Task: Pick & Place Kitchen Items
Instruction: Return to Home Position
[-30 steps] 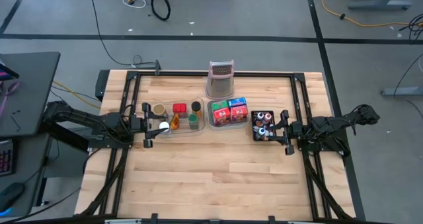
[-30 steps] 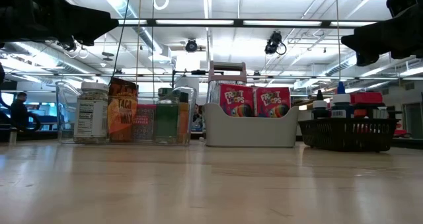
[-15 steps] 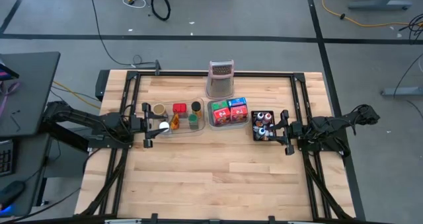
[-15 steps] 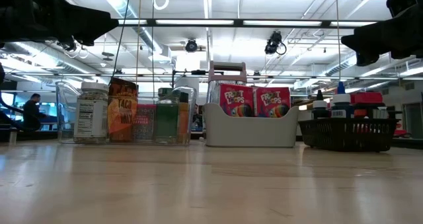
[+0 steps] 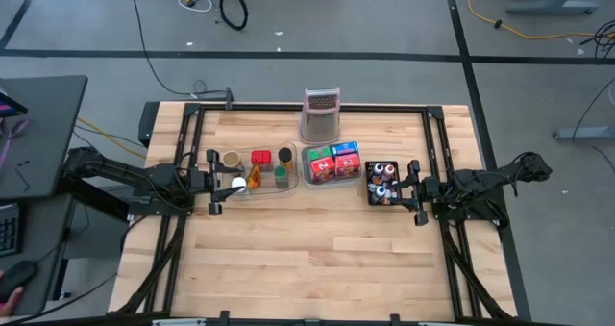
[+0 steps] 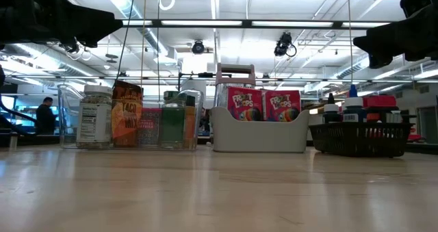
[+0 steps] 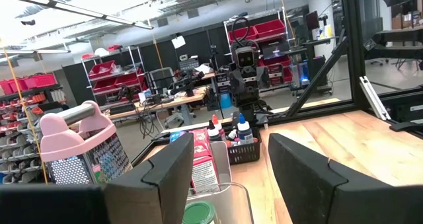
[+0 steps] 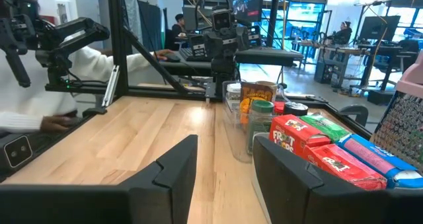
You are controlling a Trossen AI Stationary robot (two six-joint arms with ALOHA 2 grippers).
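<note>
Grippers first: my left gripper (image 5: 210,183) hangs above the table (image 5: 317,259) at the middle left of the high view, just beside the left end of the clear tray (image 5: 288,188). Its jaws stand well apart and there is nothing between them. My right gripper (image 5: 417,190) hangs at the middle right of that view, just beside the right side of the black basket (image 5: 382,200). Its jaws are spread a little less wide, and they too hold nothing.

All the kitchen items sit in a row across the upper middle of the high view. In the low view, the clear tray at the left holds a white-labelled jar (image 6: 94,119), a taco packet (image 6: 126,112) standing upright next to it, and a green-capped jar (image 6: 172,119) further right. The grey tray (image 6: 259,139) at the centre holds cereal boxes (image 6: 263,104), standing side by side. The black basket at the right holds small bottles (image 6: 331,107), their caps rising above its rim. A grater (image 5: 321,114) stands upright just behind the grey tray, at the upper centre of the high view
</note>
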